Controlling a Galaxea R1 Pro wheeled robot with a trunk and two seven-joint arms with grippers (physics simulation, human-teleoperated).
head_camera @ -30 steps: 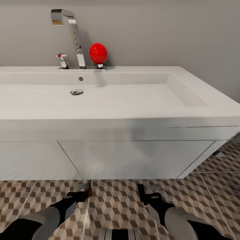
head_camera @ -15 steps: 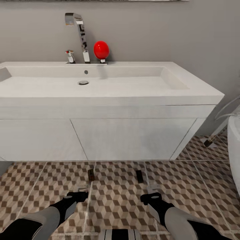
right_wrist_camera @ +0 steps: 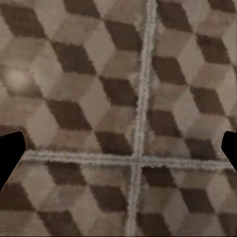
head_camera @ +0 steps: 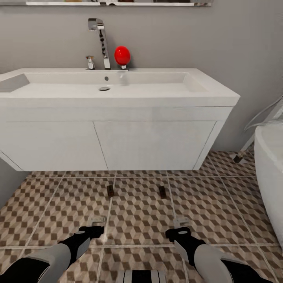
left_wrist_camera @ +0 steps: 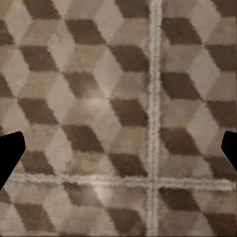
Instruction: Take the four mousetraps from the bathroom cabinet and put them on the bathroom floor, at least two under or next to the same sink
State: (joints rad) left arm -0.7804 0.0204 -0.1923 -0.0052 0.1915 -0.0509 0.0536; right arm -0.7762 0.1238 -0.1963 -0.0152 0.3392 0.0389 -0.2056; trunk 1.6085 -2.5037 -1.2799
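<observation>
Two small dark mousetraps lie flat on the cube-patterned bathroom floor, one to the left and one to the right, both just in front of the white vanity under the bathroom sink. My left gripper hovers low over the tiles, nearer to me than the left trap and apart from it. My right gripper hangs likewise short of the right trap. In both wrist views the dark fingers stand wide apart with bare tiles between them. The cabinet is in view.
A tall chrome tap and a red rounded object stand at the back of the basin. A white bathtub bulges in at the right, with a thin slanted leg beside it. A grey wall corner closes the left.
The whole view has pulled back from the sink. The two mousetraps, a second ago at my fingertips, now lie on the tiles farther ahead of both grippers.
</observation>
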